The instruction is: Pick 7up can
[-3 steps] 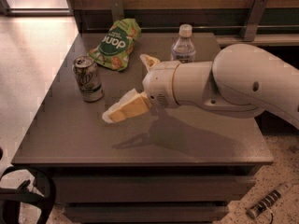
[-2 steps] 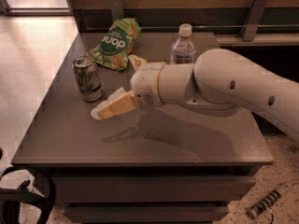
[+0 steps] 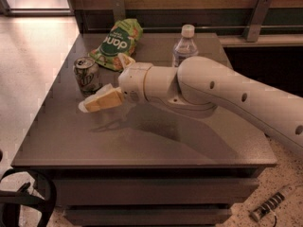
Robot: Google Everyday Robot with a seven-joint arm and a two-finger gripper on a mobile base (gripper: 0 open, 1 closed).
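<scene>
The 7up can (image 3: 87,74), silver-grey with green markings and a shiny top, stands upright on the left part of the dark table (image 3: 142,141). My gripper (image 3: 103,82) reaches in from the right on a thick white arm and is just right of the can. It is open and empty. One cream finger (image 3: 100,100) lies low in front of the can's right side. The other finger (image 3: 125,59) sits behind it, near the snack bag. The can stands at the mouth of the gap between them.
A green snack bag (image 3: 115,44) lies at the back of the table behind the can. A clear water bottle (image 3: 184,46) with a white cap stands at the back, partly hidden by my arm. The table's left edge is close to the can.
My arm has moved left across the table, bringing the open gripper up to the can. The can, bag and bottle have not moved.
</scene>
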